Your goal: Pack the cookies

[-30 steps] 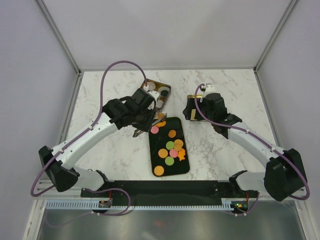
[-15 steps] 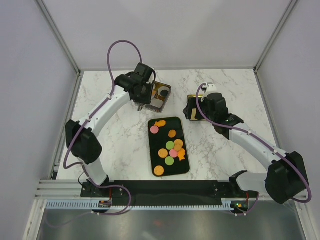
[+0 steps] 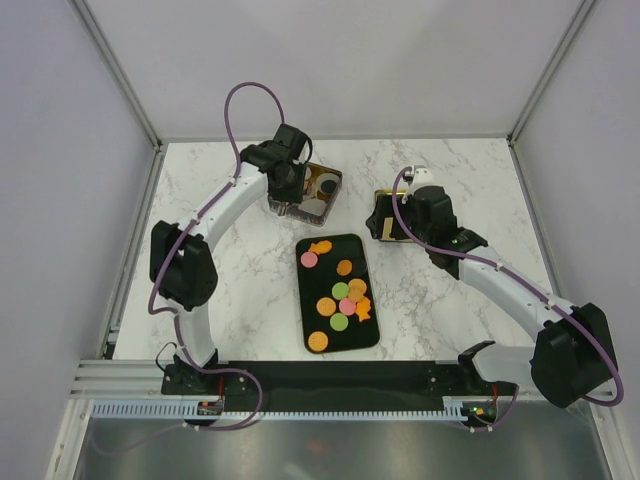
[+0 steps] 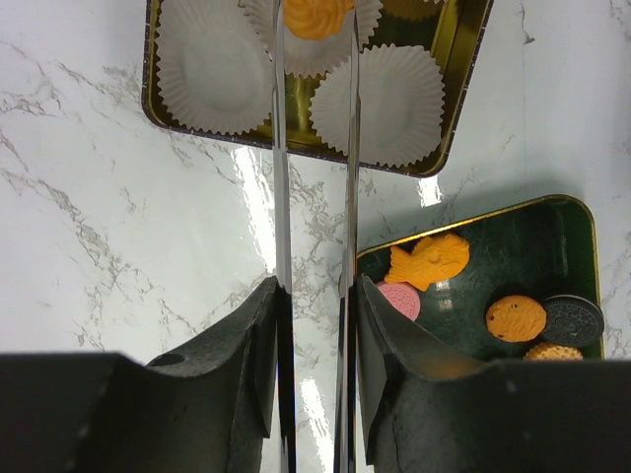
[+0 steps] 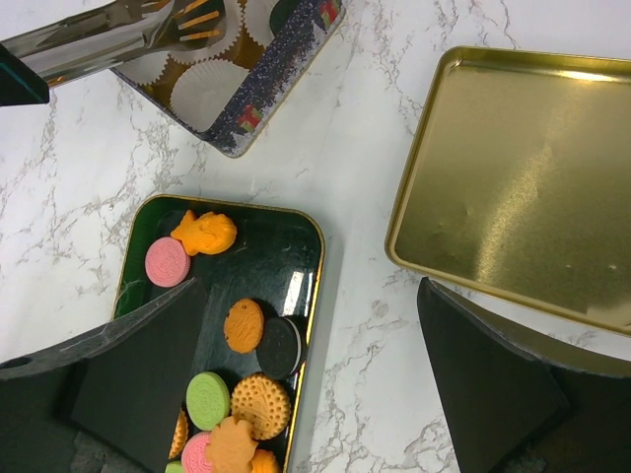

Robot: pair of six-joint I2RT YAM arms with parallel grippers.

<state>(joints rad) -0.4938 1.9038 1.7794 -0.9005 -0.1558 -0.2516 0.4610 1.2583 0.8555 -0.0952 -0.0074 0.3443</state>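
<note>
My left gripper (image 4: 315, 296) is shut on a pair of metal tongs (image 4: 279, 177). The tong tips pinch an orange cookie (image 4: 314, 15) over a white paper cup in the gold tin (image 4: 463, 79). In the top view this gripper (image 3: 285, 195) sits at the tin's (image 3: 330, 180) left side. More cookies (image 3: 340, 295) in orange, pink, green and dark brown lie on the black tray (image 3: 312, 275). An orange fish-shaped one (image 5: 205, 233) and a pink one (image 5: 167, 261) lie at the tray's far end. My right gripper (image 5: 311, 365) is open and holds nothing, between the tray (image 5: 296, 236) and the lid.
The tin's gold lid (image 5: 523, 177) lies upside down on the marble to the right of the tray. Several white paper cups (image 4: 212, 64) fill the tin, and one holds a dark cookie (image 3: 327, 186). Grey walls close the table in on three sides.
My left arm has swung from the tray's far left corner out to the tin at the back, taking the tongs with it. The right arm has stayed put.
</note>
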